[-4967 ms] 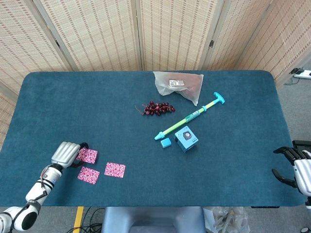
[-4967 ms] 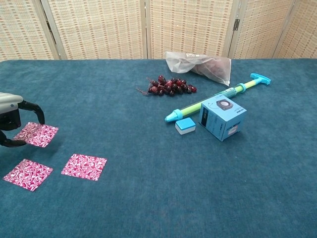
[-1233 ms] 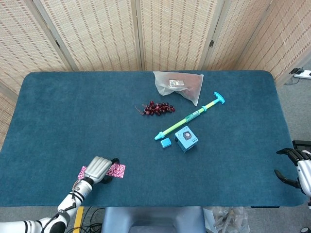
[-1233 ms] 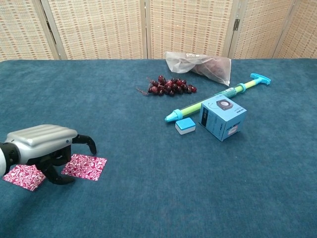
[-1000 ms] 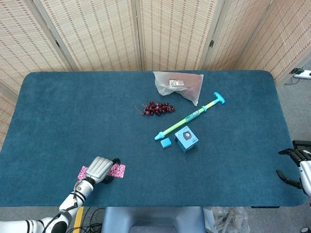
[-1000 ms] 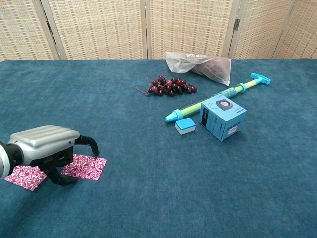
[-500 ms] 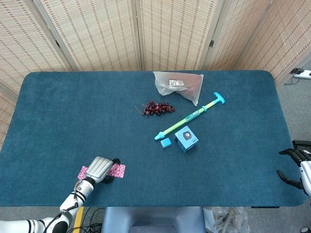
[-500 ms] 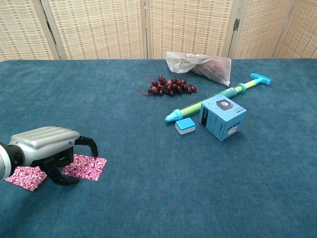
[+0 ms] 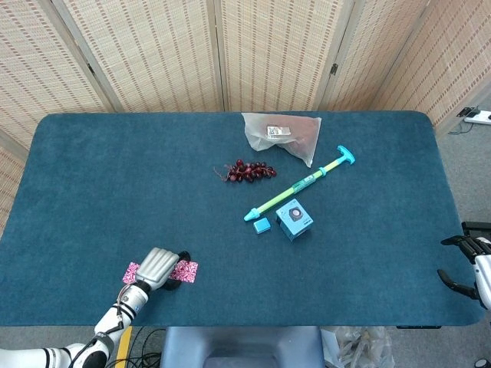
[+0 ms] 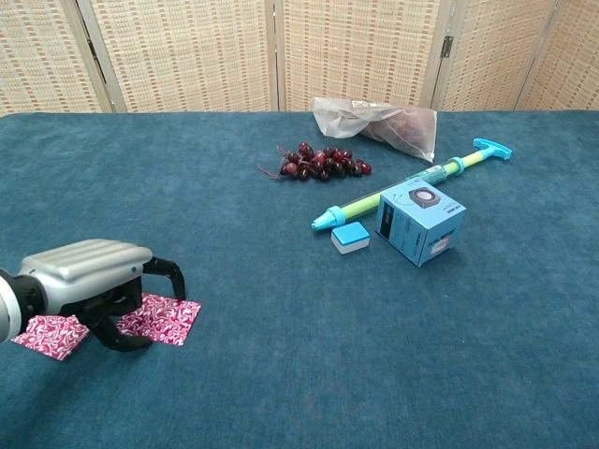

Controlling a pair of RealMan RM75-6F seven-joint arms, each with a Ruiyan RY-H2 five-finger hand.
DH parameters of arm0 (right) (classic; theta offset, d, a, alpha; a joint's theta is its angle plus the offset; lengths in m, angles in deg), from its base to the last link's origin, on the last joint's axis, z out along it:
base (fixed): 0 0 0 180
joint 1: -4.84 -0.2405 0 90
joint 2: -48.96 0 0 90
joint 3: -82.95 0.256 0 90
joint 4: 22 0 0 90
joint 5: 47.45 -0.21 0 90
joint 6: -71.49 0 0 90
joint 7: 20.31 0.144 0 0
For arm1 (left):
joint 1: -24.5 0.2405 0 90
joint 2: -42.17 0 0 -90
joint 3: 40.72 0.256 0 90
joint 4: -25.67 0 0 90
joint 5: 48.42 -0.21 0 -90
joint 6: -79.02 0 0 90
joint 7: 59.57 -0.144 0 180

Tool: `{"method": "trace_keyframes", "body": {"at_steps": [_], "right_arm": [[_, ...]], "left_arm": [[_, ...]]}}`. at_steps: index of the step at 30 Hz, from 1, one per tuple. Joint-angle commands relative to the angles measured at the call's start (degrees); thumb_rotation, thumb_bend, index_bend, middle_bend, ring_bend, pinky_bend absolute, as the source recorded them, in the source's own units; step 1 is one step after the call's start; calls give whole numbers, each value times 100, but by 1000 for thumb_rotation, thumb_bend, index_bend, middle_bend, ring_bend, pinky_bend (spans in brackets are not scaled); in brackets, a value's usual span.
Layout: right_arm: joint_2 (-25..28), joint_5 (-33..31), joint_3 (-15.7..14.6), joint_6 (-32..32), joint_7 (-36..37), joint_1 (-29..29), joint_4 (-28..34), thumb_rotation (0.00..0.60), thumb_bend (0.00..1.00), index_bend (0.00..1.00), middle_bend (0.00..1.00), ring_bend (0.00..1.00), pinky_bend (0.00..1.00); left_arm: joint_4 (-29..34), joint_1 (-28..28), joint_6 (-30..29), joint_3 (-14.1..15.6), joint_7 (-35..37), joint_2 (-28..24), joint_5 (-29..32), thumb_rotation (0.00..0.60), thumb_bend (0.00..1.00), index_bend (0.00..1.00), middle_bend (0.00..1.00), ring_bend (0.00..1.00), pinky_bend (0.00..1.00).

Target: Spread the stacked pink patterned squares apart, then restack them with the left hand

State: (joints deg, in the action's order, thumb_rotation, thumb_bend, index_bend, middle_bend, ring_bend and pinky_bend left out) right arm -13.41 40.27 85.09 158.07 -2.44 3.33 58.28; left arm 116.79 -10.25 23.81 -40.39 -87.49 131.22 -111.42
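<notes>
My left hand (image 10: 89, 274) hovered low over the pink patterned squares (image 10: 167, 319) near the front left corner of the table (image 9: 100, 176), palm down, its dark fingertips (image 10: 174, 277) curled toward the cloth. Whether those fingers pinched a square or only rested on it, I could not tell, since the hand covered the middle of the group. Two pink edges showed in the chest view, one poking out on each side of the hand, both lying flat on the cloth; from the head view I saw the same pink strip (image 9: 184, 270) flanking the hand (image 9: 156, 267).

My right hand (image 9: 468, 264) sat off the table's right edge, fingers apart and holding nothing.

The surface was a deep teal, felt-like cloth spread over the whole table. Toward the far middle lay a bunch of dark red grapes (image 10: 318, 161), and behind it a crinkled clear plastic bag (image 10: 379, 123). A long green and blue pump (image 10: 412, 182) lay diagonally, with a small blue box (image 10: 420, 223) just beside it and a little blue block (image 10: 351, 238) close to the box. Behind the table stood folding screens of woven, straw-coloured panels (image 9: 153, 54), and grey floor (image 9: 468, 146) showed at the right.
</notes>
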Motion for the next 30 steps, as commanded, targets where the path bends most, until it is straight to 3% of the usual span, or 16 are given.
{"method": "trace_keyframes", "body": {"at_steps": [1,8,14,22,30], "right_arm": [[2,-6,4,1,2,2,-2,600,284,328,353,300,319],[8,1,12,0,-10,-3,11,600,284,328,353,300,319],[19,-2,18,-5,-34,-7,35,600,284,328,353,300,319],[39,15,25,-46,-97,-45,94,600,283,328,353,300,319],[36,46,25,-82,-176,-88,167,600,283,328,353,305,319]], "left_arm": [[18,-1,4,4,11,-10,-12,600,331,469,1000,980,1000],[127,-18,6,27,21,-143,-114,600,343,469,1000,979,1000],[372,-26,-18,130,142,-623,-520,600,343,469,1000,980,1000],[529,138,-132,420,535,-1336,-1141,600,343,465,1000,980,1000],[524,323,-179,679,610,-1562,-1443,600,344,448,1000,979,1000]]}}
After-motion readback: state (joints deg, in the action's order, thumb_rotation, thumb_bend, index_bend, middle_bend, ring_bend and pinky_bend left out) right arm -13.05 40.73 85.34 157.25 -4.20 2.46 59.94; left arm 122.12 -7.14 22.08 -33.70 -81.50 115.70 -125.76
